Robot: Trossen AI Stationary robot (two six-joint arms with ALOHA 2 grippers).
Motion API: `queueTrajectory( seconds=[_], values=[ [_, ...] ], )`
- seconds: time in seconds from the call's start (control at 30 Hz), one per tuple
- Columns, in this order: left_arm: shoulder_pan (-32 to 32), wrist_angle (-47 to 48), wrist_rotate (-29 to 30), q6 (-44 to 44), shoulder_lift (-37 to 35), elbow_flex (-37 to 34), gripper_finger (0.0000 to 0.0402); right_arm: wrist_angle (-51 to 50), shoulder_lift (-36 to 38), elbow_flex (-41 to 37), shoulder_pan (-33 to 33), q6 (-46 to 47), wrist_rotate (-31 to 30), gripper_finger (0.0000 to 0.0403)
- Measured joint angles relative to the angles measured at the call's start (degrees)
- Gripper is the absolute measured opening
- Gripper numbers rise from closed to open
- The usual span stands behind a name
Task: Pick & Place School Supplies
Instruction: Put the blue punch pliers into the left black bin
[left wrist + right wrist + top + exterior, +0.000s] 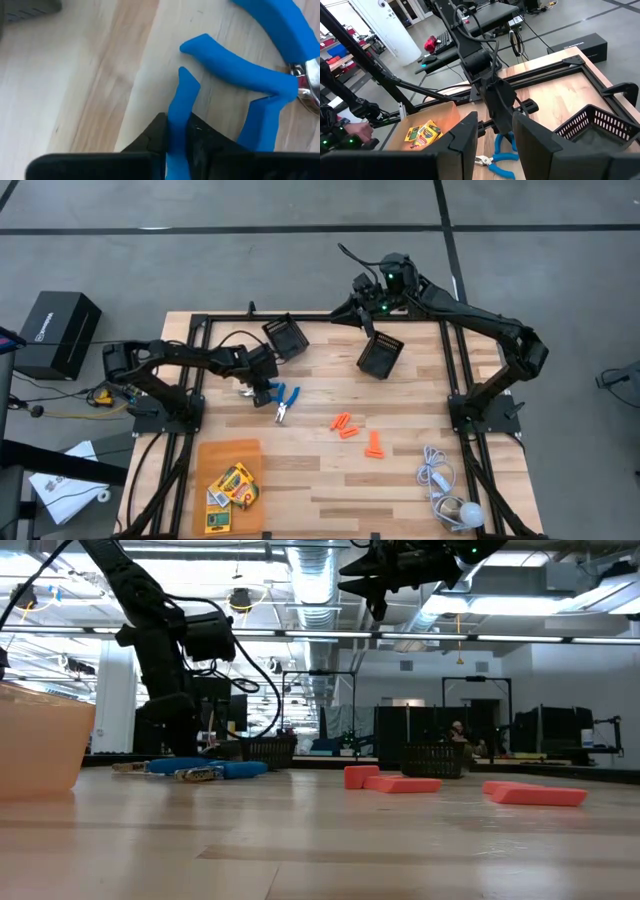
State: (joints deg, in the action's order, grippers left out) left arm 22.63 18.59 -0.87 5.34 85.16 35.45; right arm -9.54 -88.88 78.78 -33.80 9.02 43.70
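Left gripper (pixel 175 142) low at the table, jaws pinched; right gripper (pixel 372 315) raised.
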Motion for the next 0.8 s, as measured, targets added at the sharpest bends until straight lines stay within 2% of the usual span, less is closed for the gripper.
queueTrajectory(
  seconds=[0.2,0.47,0.67,0.8],
  values=[
    [-0.15,0.83,-0.91,-4.33,-2.20,0.52,0.0034,0.20,0.00,0.00,-0.13,-0.44,-0.02,0.0116],
    [-0.70,1.11,-1.00,-12.01,-7.79,5.46,0.0034,0.20,-0.02,0.00,-0.12,-0.47,-0.02,0.0116],
    [0.86,0.10,6.33,-28.78,-10.74,9.42,0.0034,0.69,-0.04,0.00,-0.11,-0.64,-0.02,0.0116],
    [4.23,-6.18,12.04,-41.61,-10.96,10.11,0.0034,3.16,-0.04,0.00,-0.11,-0.63,-0.02,0.0116]
  ],
)
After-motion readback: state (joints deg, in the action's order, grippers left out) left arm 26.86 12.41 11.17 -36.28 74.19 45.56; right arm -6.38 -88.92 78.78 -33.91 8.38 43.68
